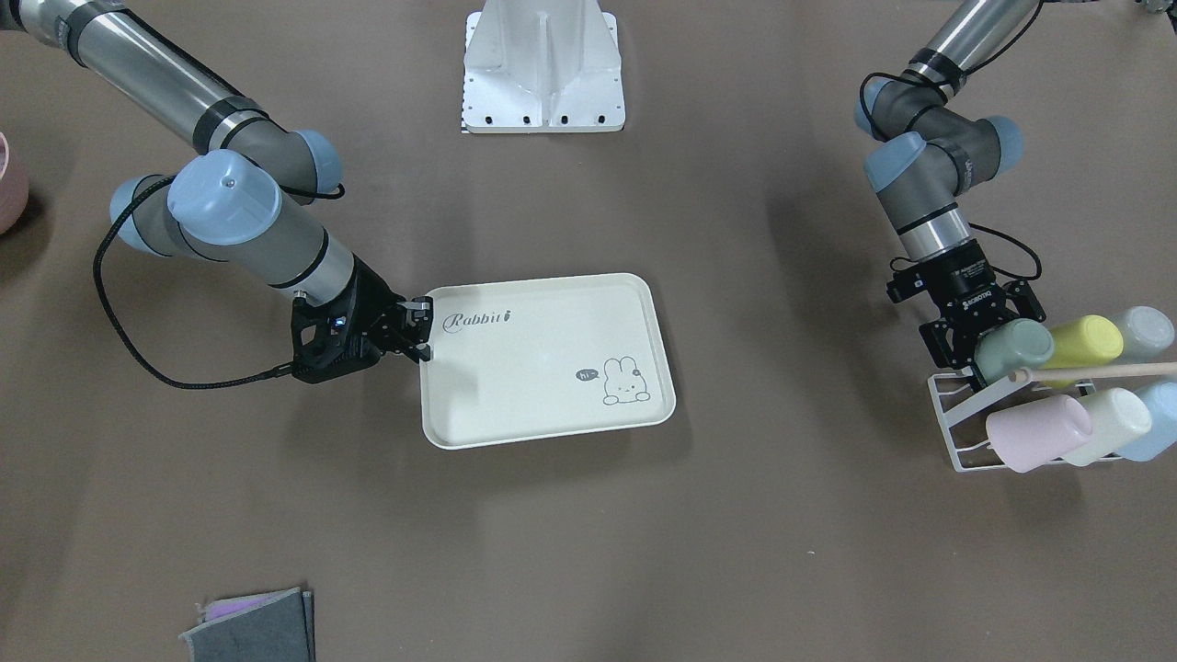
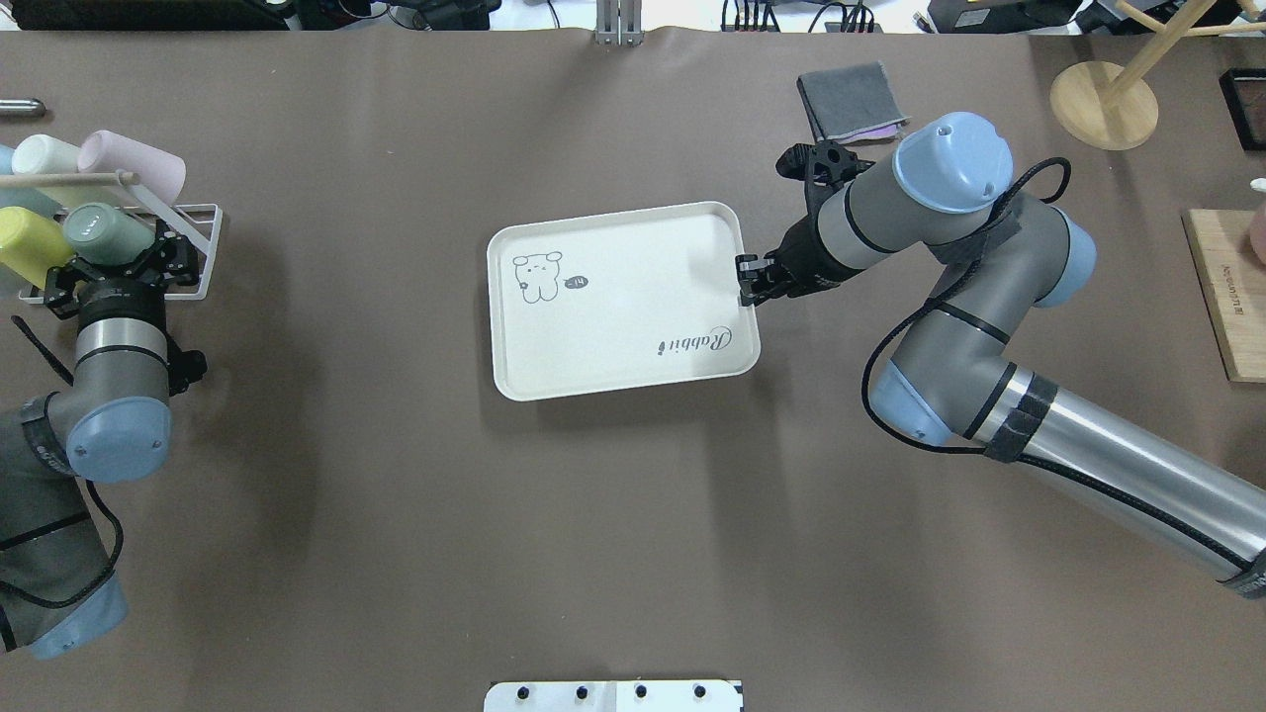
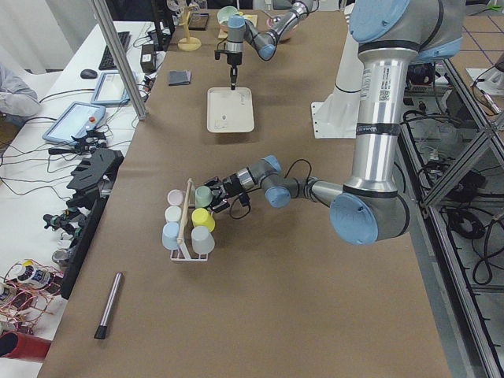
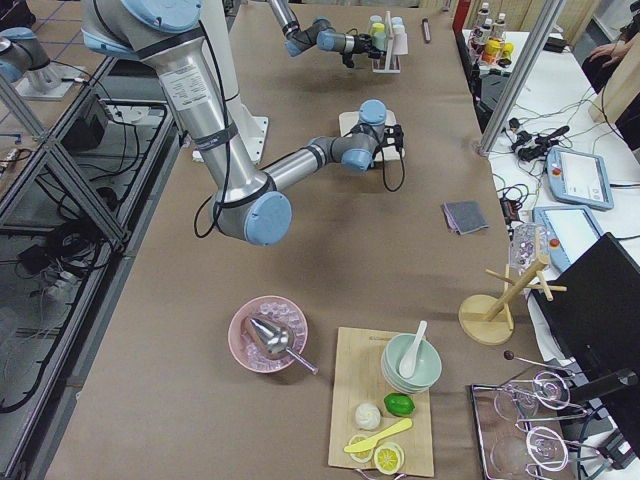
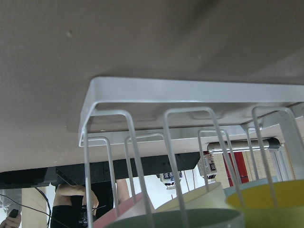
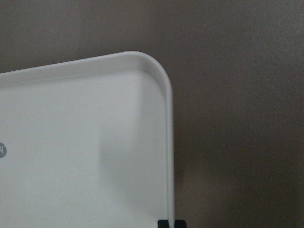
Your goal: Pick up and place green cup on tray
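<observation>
- Above mid-table hung the tray [image 2: 613, 326]. The right gripper [image 2: 749, 282] had its jaws drawn nearly together on the tray's right rim, apparently pinching it.
- At the table's left end stood the wire rack [image 5: 190, 89], crowded with tilted cups.
- The green cup [image 2: 107, 232] rested at the cluster's near right, just beside the yellow-green cup [image 2: 30, 247]. The left gripper [image 2: 117, 259] held nothing, with its jaws spread wide either side of the green cup's mouth.
- An off-axis pull could likely snag the wire, dragging the rack or toppling neighbouring cups.
</observation>
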Robot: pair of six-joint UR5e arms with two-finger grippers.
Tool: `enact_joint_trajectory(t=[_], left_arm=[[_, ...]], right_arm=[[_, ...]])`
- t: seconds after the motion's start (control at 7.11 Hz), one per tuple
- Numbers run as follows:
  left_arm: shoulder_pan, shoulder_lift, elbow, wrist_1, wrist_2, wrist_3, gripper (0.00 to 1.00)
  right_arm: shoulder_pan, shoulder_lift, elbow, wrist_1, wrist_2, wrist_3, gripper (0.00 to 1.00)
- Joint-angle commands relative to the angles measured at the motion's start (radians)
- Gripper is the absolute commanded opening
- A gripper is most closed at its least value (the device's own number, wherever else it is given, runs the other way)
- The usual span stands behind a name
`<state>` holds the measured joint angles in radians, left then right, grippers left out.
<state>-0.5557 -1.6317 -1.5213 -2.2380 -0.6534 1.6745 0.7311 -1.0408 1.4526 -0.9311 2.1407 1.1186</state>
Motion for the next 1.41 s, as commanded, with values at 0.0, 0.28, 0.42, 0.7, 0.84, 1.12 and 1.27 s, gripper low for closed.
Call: enact_joint_trajectory(t=[0.0,0.28,0.42,0.7,0.84,1.12,1.27], left_arm=[[-0.006,0.001,-0.01,-0.006,0.0,0.001,0.65],[-0.007,0.016,-0.026,-0.029,0.0,0.002,0.55],[-0.01,0.035,-0.06,-0.029,0.014,0.004,0.55],[-0.01,0.047,-0.095,-0.029,0.02,0.042,0.56],[-0.016,0.049,-0.121,-0.029,0.02,0.071,0.56],[-0.02,0.093,-0.174,-0.029,0.02,0.076,0.55],[-0.03,0.102,-0.19,-0.029,0.018,0.077,0.56]], right_arm=[[-0.012,0.001,-0.017,0.0,-0.001,0.001,0.0],[-0.015,0.002,-0.023,0.0,0.001,0.001,0.0],[-0.015,0.002,-0.023,0.0,0.002,0.001,0.0],[-0.015,0.002,-0.024,0.0,0.001,0.001,0.0],[-0.016,0.002,-0.024,0.0,0.001,0.001,0.0],[-0.021,0.002,-0.028,0.0,0.002,0.001,0.0],[-0.021,0.002,-0.028,-0.002,0.005,0.001,0.01]])
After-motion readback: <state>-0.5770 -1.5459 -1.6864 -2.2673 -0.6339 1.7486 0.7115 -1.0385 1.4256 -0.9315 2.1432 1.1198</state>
